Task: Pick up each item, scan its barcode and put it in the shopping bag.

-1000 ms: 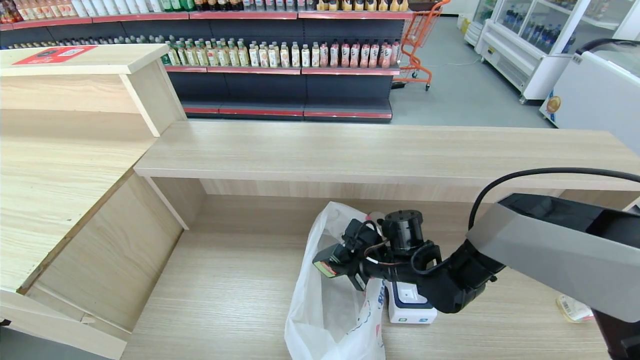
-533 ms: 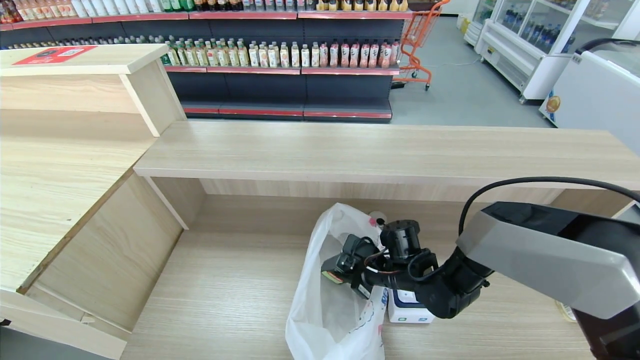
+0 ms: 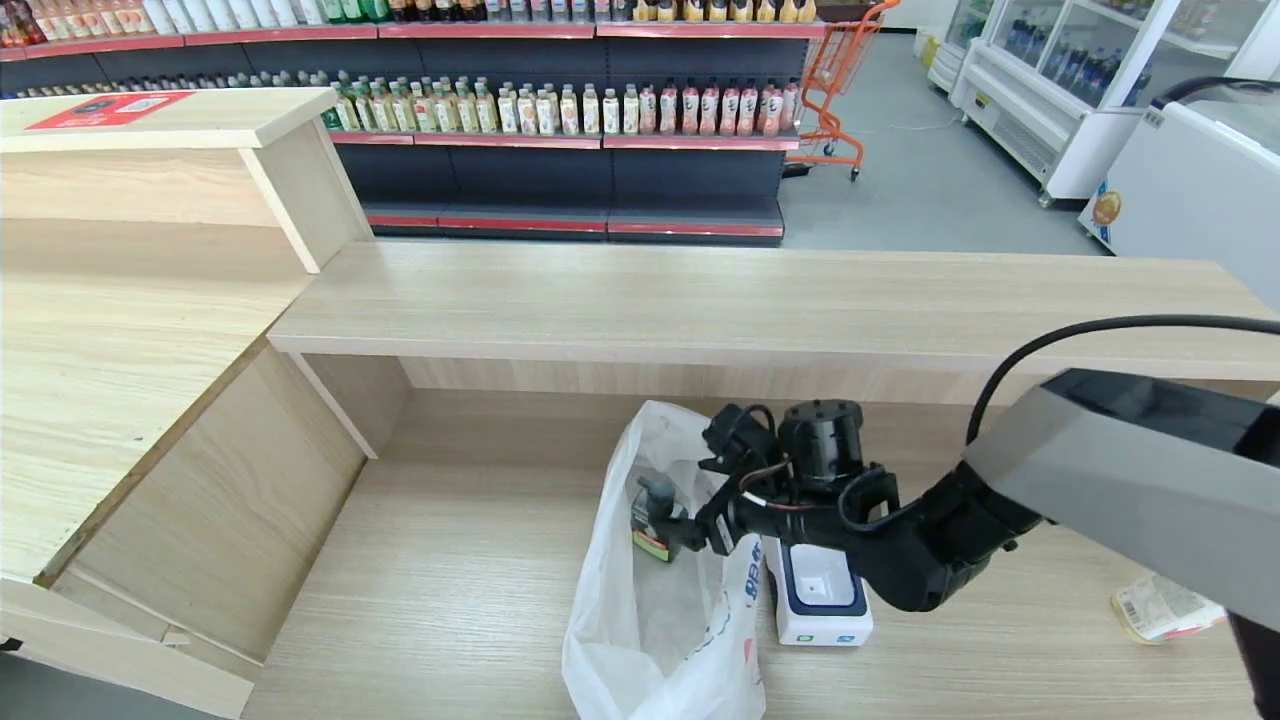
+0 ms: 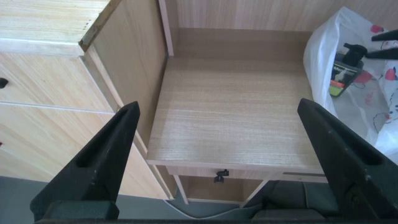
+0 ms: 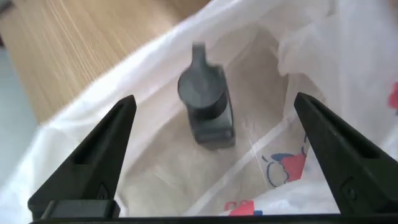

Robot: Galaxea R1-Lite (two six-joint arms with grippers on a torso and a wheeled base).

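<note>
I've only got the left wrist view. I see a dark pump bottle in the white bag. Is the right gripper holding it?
Observer: No. The right gripper is open at the mouth of the bag. The pump bottle is lower down inside the bag and touches neither finger.
Operator: Okay. Is anything left to scan?
Observer: Yes. One packet lies on the counter, far out on the robot's right.
</note>
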